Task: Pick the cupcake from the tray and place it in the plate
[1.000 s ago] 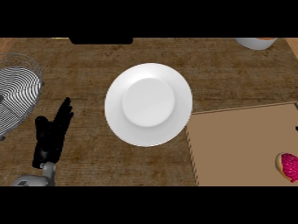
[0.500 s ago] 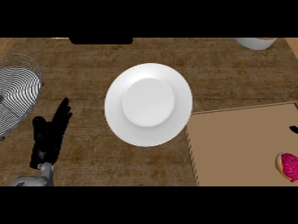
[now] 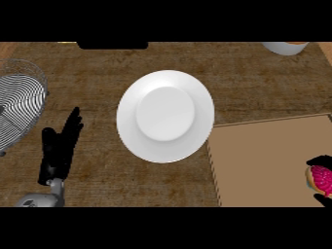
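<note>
- At the near right edge of the view, the right hand (image 3: pixel 331 165) curls its black fingers around the cupcake (image 3: pixel 324 180), one dark part above it and another below; whether they touch it I cannot tell.
- Still on the tray (image 3: pixel 269 163), the cupcake sits at its near right side, well apart from the plate (image 3: pixel 165 115).
- My reading is that the step in hand is the grasp; nothing shows the cupcake lifted yet.
- Next, as I judge it, the move calls for raising the cupcake over the tray's low rim, carrying it left and far, then setting it down in the plate's shallow centre.
- Cupcake: pink, bumpy top with a pale edge, small and rounded; it may squash or tip if held off-centre.
- Plate: white, smooth, glossy, with a raised rim around a flat well.
- Tray: flat, matte, brown, rectangular, just beside the plate's right edge.
- Counter (image 3: pixel 89 73): coarse, brown wood grain.
- At near left, the left hand (image 3: pixel 58 148) rests open, fingers straight, holding nothing.
</note>
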Available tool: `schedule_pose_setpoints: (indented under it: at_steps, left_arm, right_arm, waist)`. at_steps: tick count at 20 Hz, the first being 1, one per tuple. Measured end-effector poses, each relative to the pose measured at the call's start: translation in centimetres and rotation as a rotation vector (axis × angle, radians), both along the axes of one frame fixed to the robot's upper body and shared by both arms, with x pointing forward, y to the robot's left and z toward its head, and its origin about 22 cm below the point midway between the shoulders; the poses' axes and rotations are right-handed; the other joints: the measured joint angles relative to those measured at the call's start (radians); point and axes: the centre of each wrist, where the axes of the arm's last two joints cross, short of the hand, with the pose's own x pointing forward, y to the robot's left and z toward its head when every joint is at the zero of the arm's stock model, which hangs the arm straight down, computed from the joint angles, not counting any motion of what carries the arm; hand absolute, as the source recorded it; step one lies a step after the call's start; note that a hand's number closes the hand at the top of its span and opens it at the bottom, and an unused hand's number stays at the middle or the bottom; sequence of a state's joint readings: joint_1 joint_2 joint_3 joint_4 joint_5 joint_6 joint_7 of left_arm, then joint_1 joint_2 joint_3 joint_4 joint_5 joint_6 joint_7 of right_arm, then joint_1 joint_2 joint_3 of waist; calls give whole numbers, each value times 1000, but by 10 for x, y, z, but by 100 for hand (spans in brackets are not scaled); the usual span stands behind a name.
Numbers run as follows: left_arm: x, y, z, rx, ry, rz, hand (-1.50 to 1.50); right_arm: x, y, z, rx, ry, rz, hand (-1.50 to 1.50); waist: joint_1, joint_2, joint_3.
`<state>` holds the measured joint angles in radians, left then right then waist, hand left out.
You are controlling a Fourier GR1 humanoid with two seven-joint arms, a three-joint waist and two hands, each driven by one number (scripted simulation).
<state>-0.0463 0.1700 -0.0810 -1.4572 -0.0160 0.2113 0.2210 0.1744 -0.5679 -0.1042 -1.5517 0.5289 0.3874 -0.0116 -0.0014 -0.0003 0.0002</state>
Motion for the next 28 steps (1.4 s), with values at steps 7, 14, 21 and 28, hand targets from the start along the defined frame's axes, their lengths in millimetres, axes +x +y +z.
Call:
schedule_pose_setpoints:
  at_steps: [7, 14, 21, 28]
  left_arm:
    - [0, 8, 2, -2, 3, 1, 0]
    - [-2, 1, 0, 1, 4, -5, 0]
    - [7, -16, 8, 3, -21, -93, 0]
    - [13, -28, 10, 9, -18, -149, 0]
  right_arm:
    - [3, -3, -4, -48, -80, 14, 150]
    - [15, 26, 2, -151, -259, -124, 150]
    - [64, 128, 10, -167, -380, -294, 150]
    - [104, 215, 52, -237, -573, -471, 150]
  waist:
    - [0, 0, 0]
    - [7, 0, -2]
    - [118, 20, -11]
    - [162, 18, -16]
